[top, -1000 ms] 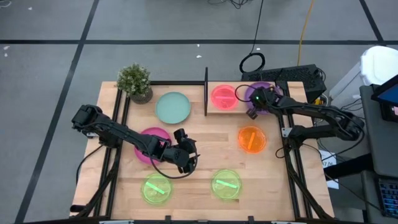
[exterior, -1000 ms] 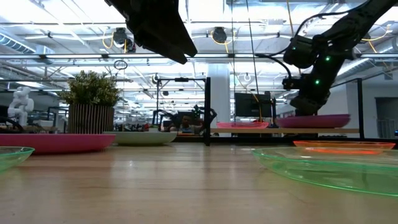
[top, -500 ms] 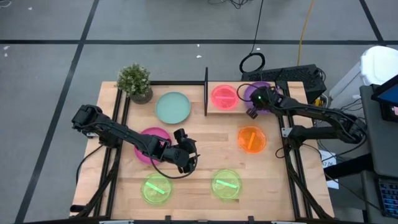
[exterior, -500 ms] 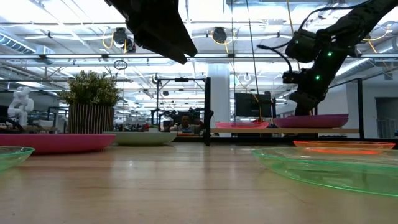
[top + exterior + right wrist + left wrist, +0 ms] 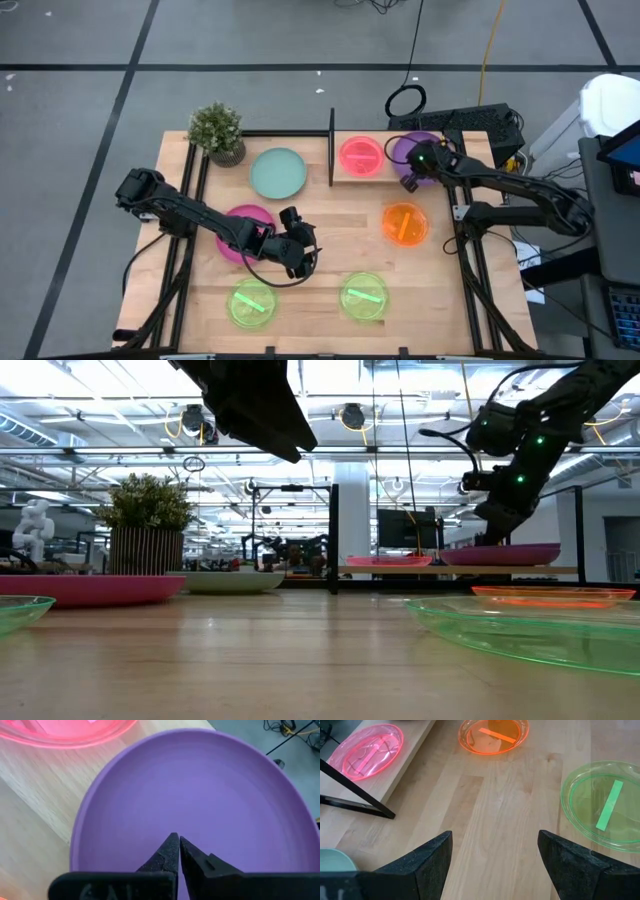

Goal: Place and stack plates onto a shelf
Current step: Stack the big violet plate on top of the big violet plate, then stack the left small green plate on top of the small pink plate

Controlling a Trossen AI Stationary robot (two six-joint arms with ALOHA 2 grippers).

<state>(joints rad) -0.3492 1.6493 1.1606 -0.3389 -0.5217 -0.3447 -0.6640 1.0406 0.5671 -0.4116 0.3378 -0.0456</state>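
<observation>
The shelf (image 5: 386, 177), a low wood board with a black upright panel (image 5: 331, 148), stands at the table's far side. A pink plate (image 5: 360, 155) and a purple plate (image 5: 200, 795) lie flat on it. My right gripper (image 5: 178, 840) is shut and hovers just over the purple plate's inside; it also shows in the low view (image 5: 492, 532). My left gripper (image 5: 495, 855) hangs open over bare wood at mid-table. An orange plate (image 5: 405, 223), two green plates (image 5: 252, 303) (image 5: 364, 296), a magenta plate (image 5: 240, 222) and a teal plate (image 5: 278, 172) lie on the table.
A potted plant (image 5: 217, 130) stands at the far left corner beside the teal plate. The left arm reaches across the magenta plate. Bare wood lies between the shelf's near edge and the green plates.
My right gripper, still shut, has risen slightly off the purple plate. The plate stays flat on the shelf.
</observation>
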